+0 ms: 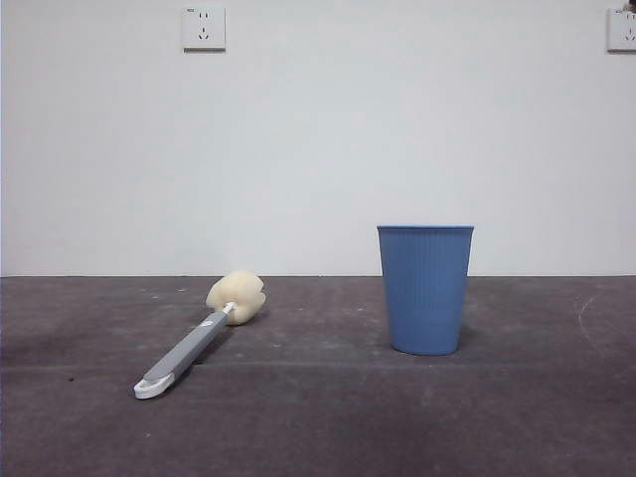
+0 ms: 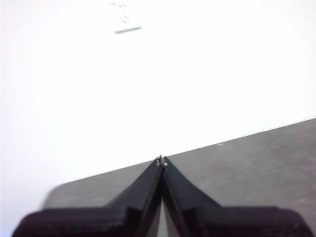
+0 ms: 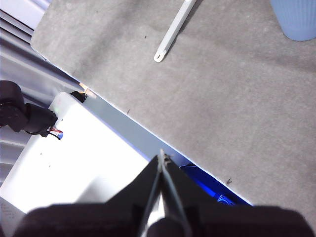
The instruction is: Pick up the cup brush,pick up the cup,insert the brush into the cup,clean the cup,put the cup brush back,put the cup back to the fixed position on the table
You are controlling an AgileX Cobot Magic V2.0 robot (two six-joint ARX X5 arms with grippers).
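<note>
The cup brush (image 1: 199,343) lies flat on the table (image 1: 318,417) at the left, its cream sponge head toward the wall and its grey handle pointing to the front. The blue ribbed cup (image 1: 425,288) stands upright to its right. Neither arm shows in the front view. My left gripper (image 2: 162,160) is shut and empty, above bare table facing the wall. My right gripper (image 3: 161,157) is shut and empty, over the table's near edge; its view shows the brush handle (image 3: 174,30) and the cup's base (image 3: 297,19) far off.
Two wall sockets (image 1: 204,28) sit high on the white wall behind the table. The right wrist view shows a white robot base (image 3: 74,163) with cables below the table's front edge.
</note>
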